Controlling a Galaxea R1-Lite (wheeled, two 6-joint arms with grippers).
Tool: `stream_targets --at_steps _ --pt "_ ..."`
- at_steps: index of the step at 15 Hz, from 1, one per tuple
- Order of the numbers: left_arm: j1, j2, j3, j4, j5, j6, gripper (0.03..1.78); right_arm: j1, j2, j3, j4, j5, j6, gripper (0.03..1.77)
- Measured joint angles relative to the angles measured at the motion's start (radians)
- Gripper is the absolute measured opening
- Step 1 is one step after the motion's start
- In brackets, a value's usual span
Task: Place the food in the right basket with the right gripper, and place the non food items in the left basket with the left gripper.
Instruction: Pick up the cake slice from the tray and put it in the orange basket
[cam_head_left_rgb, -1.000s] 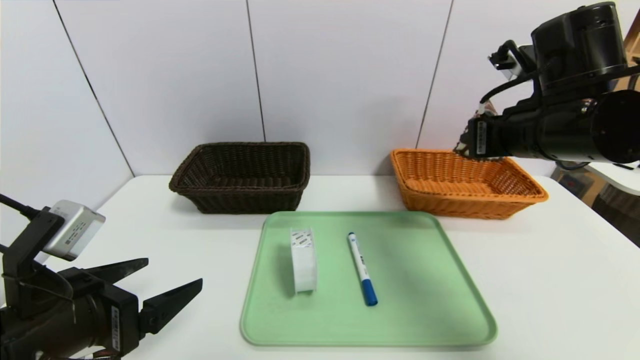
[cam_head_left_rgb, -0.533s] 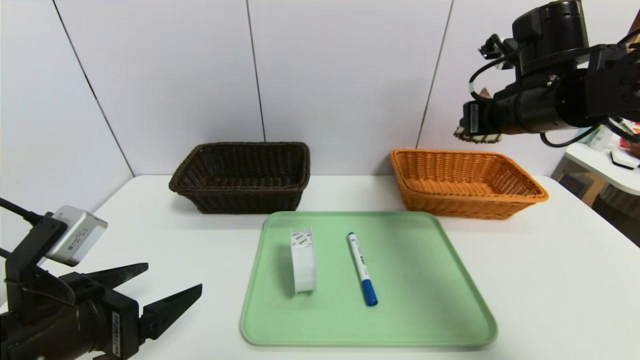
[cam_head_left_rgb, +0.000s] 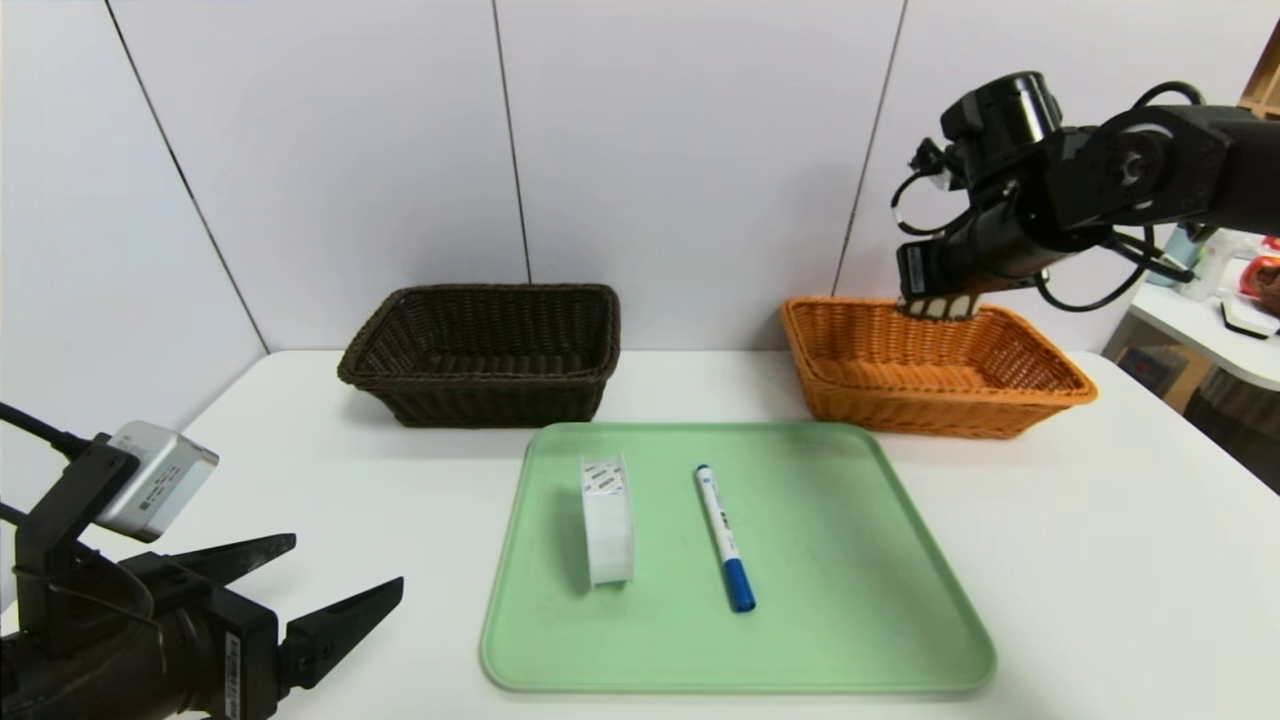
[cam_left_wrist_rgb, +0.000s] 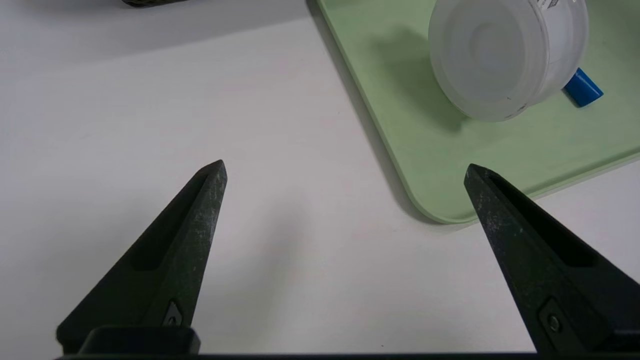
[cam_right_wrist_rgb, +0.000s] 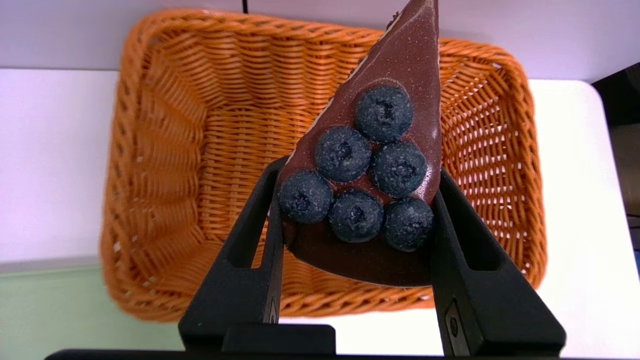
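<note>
Step in hand: carrying the food to its basket; by my reading, lowering and the release are all that remain of this step.
Right gripper: clamped on the wide end of the cake slice, held in the air over the orange basket, toward its far side in the head view.
Cake slice: chocolate, 6 blueberries on top, point aimed away from the wrist, not touching the wicker.
Orange basket: nothing visible inside it in the right wrist view.
Left gripper: fingers spread wide with nothing between them, parked low above the table, just off the near left corner of the green tray.
Non food items: 1 tape roll standing on its edge and 1 marker pen lying flat beside it, both on the tray.
Dark basket: behind the tray on the left; no items seen in it.
Next move: probably lower the slice inside the rim, then part the right fingers; then the left arm must reach for the tape or pen.
</note>
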Motion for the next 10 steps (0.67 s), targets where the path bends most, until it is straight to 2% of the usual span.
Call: stream_targets --at_steps 10 --pt "0.0 0.0 0.02 0.0 0.0 -0.001 1.69 -0.037 0.168 -0.009 -0.061 0.008 0.002 0.81"
